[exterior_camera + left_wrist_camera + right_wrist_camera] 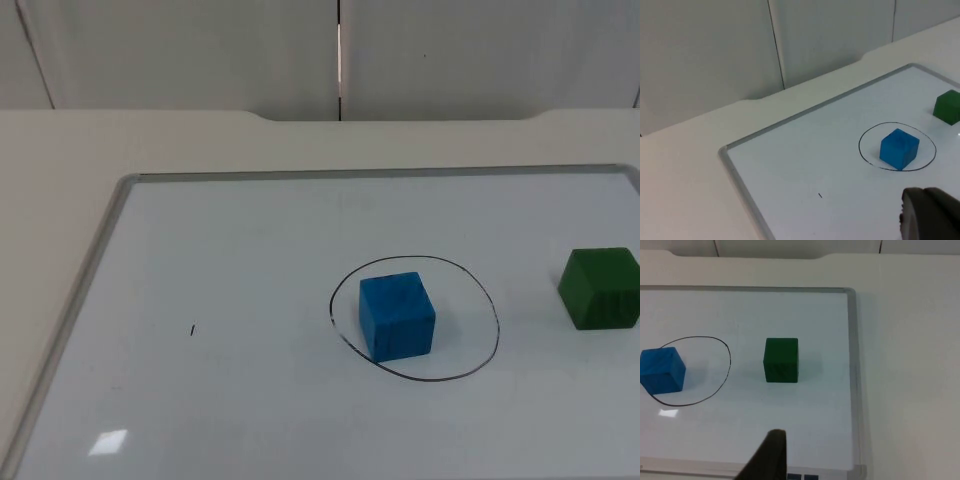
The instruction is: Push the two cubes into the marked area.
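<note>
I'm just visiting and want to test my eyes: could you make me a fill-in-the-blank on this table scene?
1. The blue cube sits ____ the drawn black oval.
2. The cube outside the oval is ____ in colour.
3. Both cubes rest on a ____ with a grey frame.

Missing words: inside; green; whiteboard

Grey partition wall (200,50) behind white table (60,180).

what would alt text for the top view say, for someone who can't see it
A blue cube sits inside a hand-drawn black oval on a whiteboard, toward the oval's left side. A green cube rests outside the oval to its right, near the picture's edge, apart from the line.
</note>
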Controlling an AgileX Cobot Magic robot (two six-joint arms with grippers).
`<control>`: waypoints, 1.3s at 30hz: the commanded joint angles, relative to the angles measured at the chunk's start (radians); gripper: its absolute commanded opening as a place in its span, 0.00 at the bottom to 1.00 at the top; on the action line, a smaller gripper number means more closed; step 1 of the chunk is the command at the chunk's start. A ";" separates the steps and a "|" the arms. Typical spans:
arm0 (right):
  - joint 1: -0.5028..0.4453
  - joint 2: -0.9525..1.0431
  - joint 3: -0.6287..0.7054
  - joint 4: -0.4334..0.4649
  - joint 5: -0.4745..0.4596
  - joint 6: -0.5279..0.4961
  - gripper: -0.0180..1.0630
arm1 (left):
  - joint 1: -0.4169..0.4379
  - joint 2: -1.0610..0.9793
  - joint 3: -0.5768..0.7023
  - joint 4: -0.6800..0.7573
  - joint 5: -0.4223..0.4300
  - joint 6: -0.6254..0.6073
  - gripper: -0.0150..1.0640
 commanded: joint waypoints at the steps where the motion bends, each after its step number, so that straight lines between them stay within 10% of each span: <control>1: -0.002 -0.004 0.002 0.009 -0.005 0.003 0.99 | 0.002 -0.006 0.017 0.003 0.020 -0.017 0.01; 9: -0.002 -0.004 0.002 0.011 -0.005 0.003 0.99 | 0.002 -0.006 0.233 -0.027 -0.076 -0.017 0.01; 39: -0.002 0.011 -0.022 0.040 -0.029 -0.031 0.99 | 0.002 -0.036 0.250 0.109 -0.049 -0.125 0.01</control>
